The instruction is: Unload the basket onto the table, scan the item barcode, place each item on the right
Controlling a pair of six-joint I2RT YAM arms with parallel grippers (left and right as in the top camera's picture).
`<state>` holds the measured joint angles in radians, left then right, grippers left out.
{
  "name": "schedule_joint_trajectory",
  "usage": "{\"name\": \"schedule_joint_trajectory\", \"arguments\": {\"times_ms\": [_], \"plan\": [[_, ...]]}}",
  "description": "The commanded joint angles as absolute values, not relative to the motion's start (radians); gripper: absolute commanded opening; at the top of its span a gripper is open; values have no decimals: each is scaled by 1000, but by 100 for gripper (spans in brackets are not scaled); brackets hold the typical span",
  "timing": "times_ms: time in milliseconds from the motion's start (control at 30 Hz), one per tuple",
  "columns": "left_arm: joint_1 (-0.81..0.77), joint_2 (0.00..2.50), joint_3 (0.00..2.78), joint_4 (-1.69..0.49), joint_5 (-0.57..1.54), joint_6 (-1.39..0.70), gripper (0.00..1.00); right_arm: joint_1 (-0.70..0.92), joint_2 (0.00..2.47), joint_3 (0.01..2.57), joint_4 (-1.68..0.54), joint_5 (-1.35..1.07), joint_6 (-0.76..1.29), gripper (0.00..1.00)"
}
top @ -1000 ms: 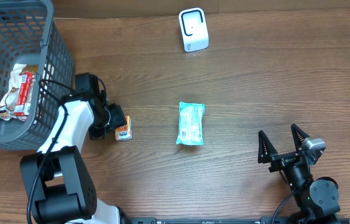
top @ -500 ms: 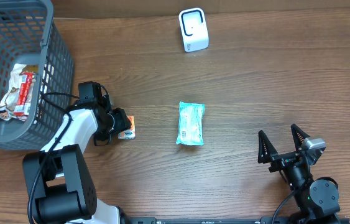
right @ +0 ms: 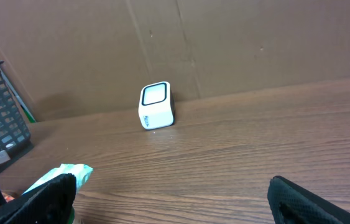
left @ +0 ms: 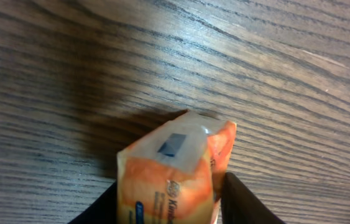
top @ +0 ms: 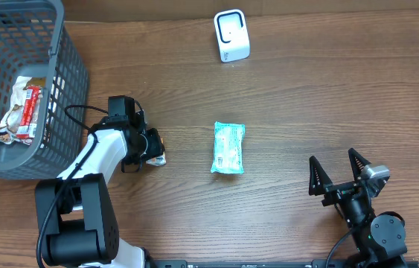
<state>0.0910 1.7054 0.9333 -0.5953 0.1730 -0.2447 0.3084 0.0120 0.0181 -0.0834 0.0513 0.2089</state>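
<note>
The left arm has slid to the right, away from the basket, and the little orange packet has gone along with it.

Closest to me, at the front right of the wooden table [top: 306, 97], the right gripper [top: 331, 158] sits with its two fingers spread wide apart. There is nothing between them.

A bit further in, on the left side, the left gripper [top: 154, 147] is squeezing the orange packet [left: 175, 162]. Its dark fingers [left: 243, 202] press on both sides of the packet. The packet is soft and shiny, with a small blue square on its clear end and some blue writing lower down. One end pokes out past the fingers and seems to tip up off the wood, with a dark shadow under it.

To the right of it, in the middle of the table, lies a teal packet [top: 228, 147]. It lies flat and is well apart from both grippers.

Further back on the left is a grey basket [top: 71, 82] with a crinkly red and white snack wrapper [top: 21, 110] inside.

Farthest away, at the back of the table, stands the small white scanner [top: 231, 35]. It is well apart from the orange packet.
</note>
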Motion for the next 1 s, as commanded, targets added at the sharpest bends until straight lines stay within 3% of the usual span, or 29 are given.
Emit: {"name": "schedule_joint_trajectory", "arguments": {"times_ms": [0, 100, 333, 467, 667, 967], "plan": [[89, 1700, 920, -590, 184, -224, 26, 305, 7, 8, -79, 49, 204, 100], [89, 1699, 925, -591, 183, -224, 17, 305, 7, 8, -79, 49, 204, 100], [89, 1699, 999, -664, 175, -224, 13, 305, 7, 8, -79, 49, 204, 100], [89, 1699, 1072, -739, 160, -223, 5, 305, 7, 8, -79, 49, 204, 100], [30, 1699, 1105, -789, -8, -224, 4, 305, 7, 8, -79, 49, 205, 100], [-197, 1699, 1105, -778, -302, -260, 4, 305, 7, 8, -79, 49, 204, 100]]}}
